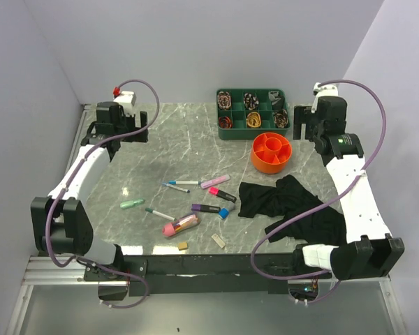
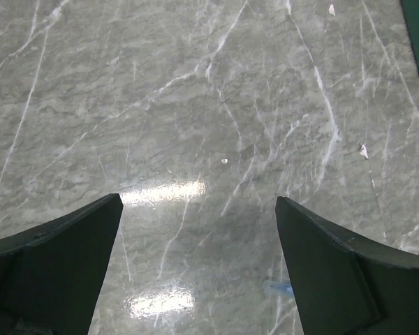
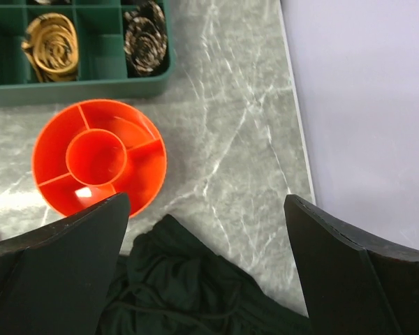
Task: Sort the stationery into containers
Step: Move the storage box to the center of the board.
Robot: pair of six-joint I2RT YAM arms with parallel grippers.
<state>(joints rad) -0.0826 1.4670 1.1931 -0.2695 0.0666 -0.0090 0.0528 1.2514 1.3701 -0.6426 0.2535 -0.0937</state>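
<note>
The stationery lay loose on the grey marble-patterned table (image 1: 160, 132), all of it to the left of and nearer the arm bases than the orange organiser (image 1: 271, 152). Well to the left of the organiser, near the table's far-left corner, the left gripper (image 2: 199, 206) hung over bare table with its jaws spread wide and nothing between them.

Farthest left of the organiser lay a green marker (image 1: 132, 204). Closer to it came a white pen with a blue cap (image 1: 181, 183) and a green-tipped pen (image 1: 159, 213). A pink tube case (image 1: 181, 225) and a beige eraser (image 1: 183, 246) lay near the front edge. Nearer still to the organiser were a pink highlighter (image 1: 215, 181), a pink and black marker (image 1: 222, 195), a purple marker (image 1: 205, 208), a blue-capped piece (image 1: 225, 213) and a pale eraser (image 1: 218, 241). Any print on these was too small to read.

The organiser stood upright, showing a centre tube and divided sections. Just behind it sat a green tray (image 1: 252, 131) of ribbon rolls. A black cloth (image 1: 293, 206) lay crumpled just in front of the organiser. Above and slightly right of the organiser, the right gripper (image 3: 206, 202) hung with its jaws fully apart, holding nothing.
</note>
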